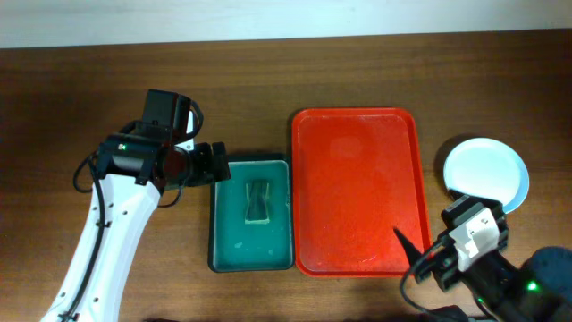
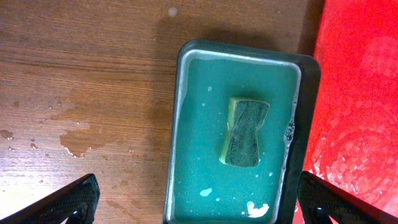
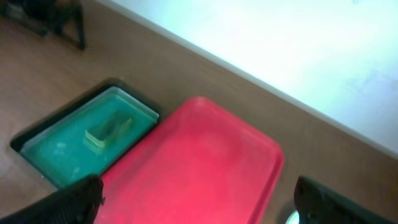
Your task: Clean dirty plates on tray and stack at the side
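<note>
The red tray (image 1: 356, 192) lies in the middle of the table with no plate on it; its surface looks wet (image 2: 360, 93). A pale white plate (image 1: 485, 173) sits on the table right of the tray; I cannot tell if others lie under it. My left gripper (image 1: 219, 165) is open and empty over the left side of the green tray (image 2: 199, 208). My right gripper (image 1: 418, 258) is open and empty above the red tray's front right corner (image 3: 205, 205). A sliver of the plate (image 3: 289, 218) shows in the right wrist view.
A dark green tray (image 1: 223, 250) holding teal soapy water and a sponge (image 1: 257, 201) stands left of the red tray. The sponge (image 2: 244, 132) lies in its middle. Water stains mark the wood (image 2: 74, 134) left of it. A white wall runs along the table's back.
</note>
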Robot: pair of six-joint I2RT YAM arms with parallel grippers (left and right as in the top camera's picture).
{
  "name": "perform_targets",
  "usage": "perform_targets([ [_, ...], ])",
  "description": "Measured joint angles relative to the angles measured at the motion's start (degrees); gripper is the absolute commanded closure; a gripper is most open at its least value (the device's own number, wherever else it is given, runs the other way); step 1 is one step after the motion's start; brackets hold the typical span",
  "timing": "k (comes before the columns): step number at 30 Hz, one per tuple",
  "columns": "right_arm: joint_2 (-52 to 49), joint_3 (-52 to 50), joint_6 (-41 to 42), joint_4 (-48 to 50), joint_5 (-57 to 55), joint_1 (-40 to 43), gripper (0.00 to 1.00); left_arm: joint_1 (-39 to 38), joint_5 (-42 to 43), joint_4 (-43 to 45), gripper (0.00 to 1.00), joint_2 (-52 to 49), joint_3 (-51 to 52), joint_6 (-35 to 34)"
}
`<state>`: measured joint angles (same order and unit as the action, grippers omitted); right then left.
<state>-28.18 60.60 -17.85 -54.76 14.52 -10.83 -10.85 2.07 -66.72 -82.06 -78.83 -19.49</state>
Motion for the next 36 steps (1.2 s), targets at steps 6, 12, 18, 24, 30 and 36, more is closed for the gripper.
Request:
perform_targets([
  [6,16.0,-25.73,1.4,14.95,-0.11,0.9,0.02,0.0,0.0,0.07,0.01,0.0,-0.04,0.02],
  [12,27.45,-37.55,1.4,19.82,-0.09,0.9,0.02,0.0,0.0,0.07,0.01,0.0,-0.04,0.02],
  [18,27.45,-45.22,1.4,31.47,1.18,0.9,0.02,0.0,0.0,0.04,0.01,0.0,-0.04,0.0],
  [24,27.5,-54.01,1.55,50.4,4.28,0.9,0.02,0.0,0.0,0.04,0.01,0.0,-0.04,0.02],
  [30,27.61,-60.0,1.57,55.25,5.09,0.9,0.02,0.0,0.0,0.04,0.01,0.0,-0.04,0.02],
  [36,27.61,-60.0,1.57,53.16,5.09,0.9,0.02,0.0,0.0,0.04,0.01,0.0,-0.04,0.02],
])
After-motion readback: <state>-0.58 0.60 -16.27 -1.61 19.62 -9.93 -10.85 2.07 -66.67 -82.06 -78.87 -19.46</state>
